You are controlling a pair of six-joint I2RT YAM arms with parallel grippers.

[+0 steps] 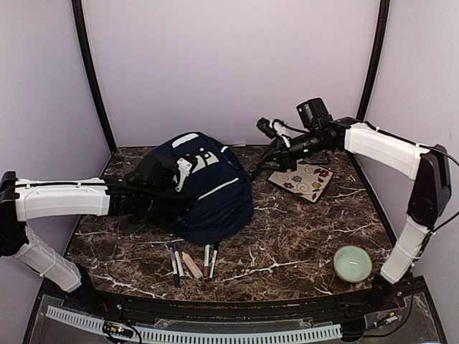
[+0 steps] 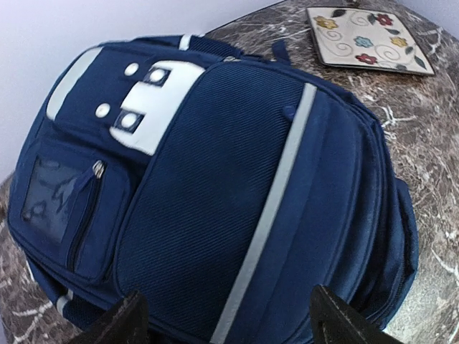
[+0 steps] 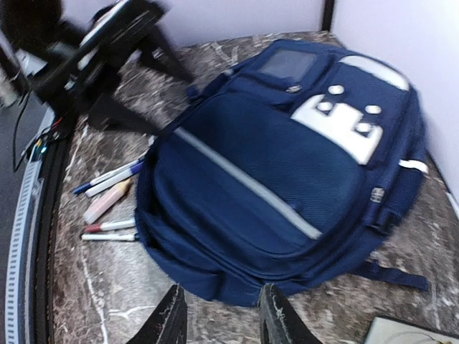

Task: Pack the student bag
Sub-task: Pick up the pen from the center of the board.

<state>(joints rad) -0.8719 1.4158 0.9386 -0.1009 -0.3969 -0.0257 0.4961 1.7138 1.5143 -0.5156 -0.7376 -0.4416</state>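
- Checking both wrist views before the next move; nothing is packed that I can see.
- The student bag [image 1: 208, 190] lies front-up on the marble table [image 1: 301, 236], left of centre. Every zip I can see looks closed.
- Long axis: the white-patch top end points to the back wall and the bottom end to the near edge, skewed a little to the right.
- The left gripper [image 2: 228, 309] hovers directly over the bag's front panel, jaws spread wide and empty. It looks along the bag towards the top end.
- The right gripper [image 3: 219, 315] is raised off the bag's far right side, above the floral tile [image 1: 301, 179]. Its fingers are partly apart with nothing between them.
- The pens and markers [image 1: 192, 261] lie in a row just beside the bag's bottom end, towards the near edge. A green bowl [image 1: 352, 263] sits well apart at near right.
- Judgement: the left arm is the nearer one, with the bag straight below it. I cannot make out a main zip pull in these views, so I would find it before committing either arm.
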